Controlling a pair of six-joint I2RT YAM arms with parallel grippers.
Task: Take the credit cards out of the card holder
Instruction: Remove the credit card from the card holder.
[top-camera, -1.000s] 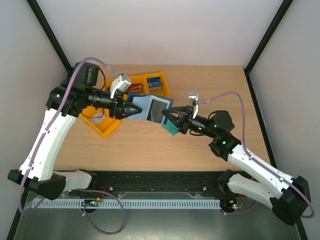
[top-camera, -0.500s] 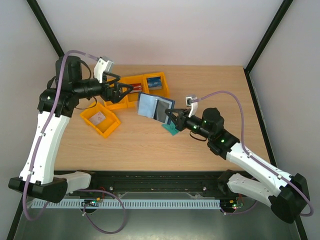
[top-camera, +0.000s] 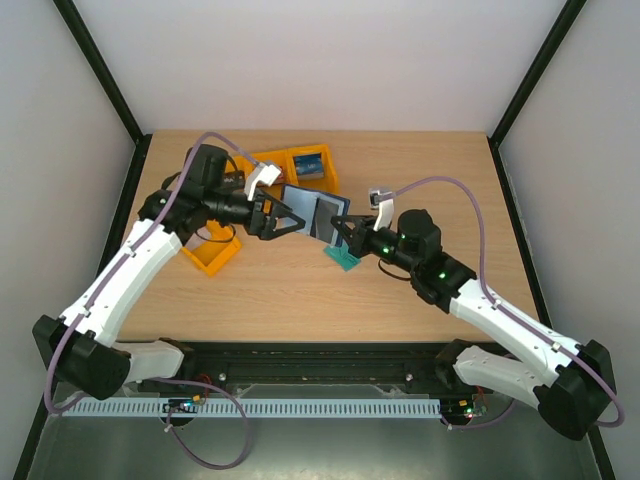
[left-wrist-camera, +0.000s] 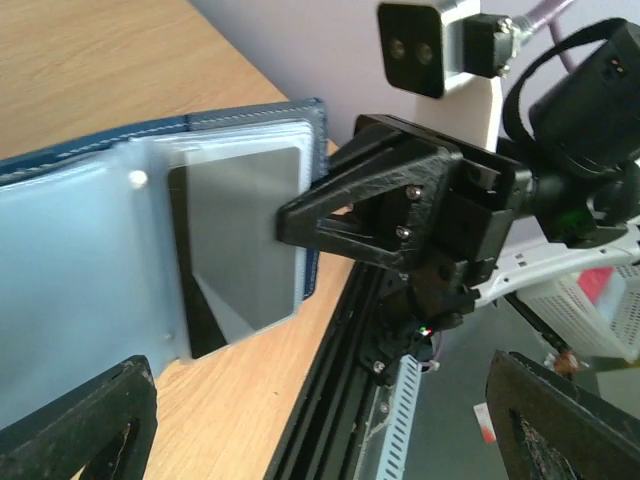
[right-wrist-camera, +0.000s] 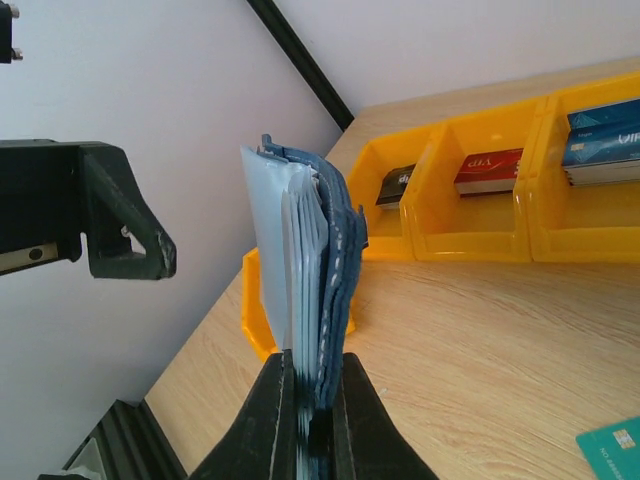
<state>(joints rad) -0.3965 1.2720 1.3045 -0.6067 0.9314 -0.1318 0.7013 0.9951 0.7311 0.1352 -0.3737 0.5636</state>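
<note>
1. The left arm has swung back from the orange bins (right-wrist-camera: 470, 240), and the left gripper (top-camera: 290, 224) now sits just beside the card holder (top-camera: 312, 213), its jaws spread wide with nothing between them
2. The right gripper (top-camera: 343, 232) is clenched on one edge of the card holder and holds it open, standing on edge over the table (top-camera: 430, 170)
3. The card holder stands between the two grippers, its pale sleeves turned toward the left gripper, with a dark card (left-wrist-camera: 240, 250) in the front sleeve
4. In the row of bins behind, each compartment holds credit cards: a dark one (right-wrist-camera: 398, 185), a red one (right-wrist-camera: 490, 168) and blue ones (right-wrist-camera: 603, 140)
5. A teal card (top-camera: 343, 258) lies flat on the table near the right gripper
</note>
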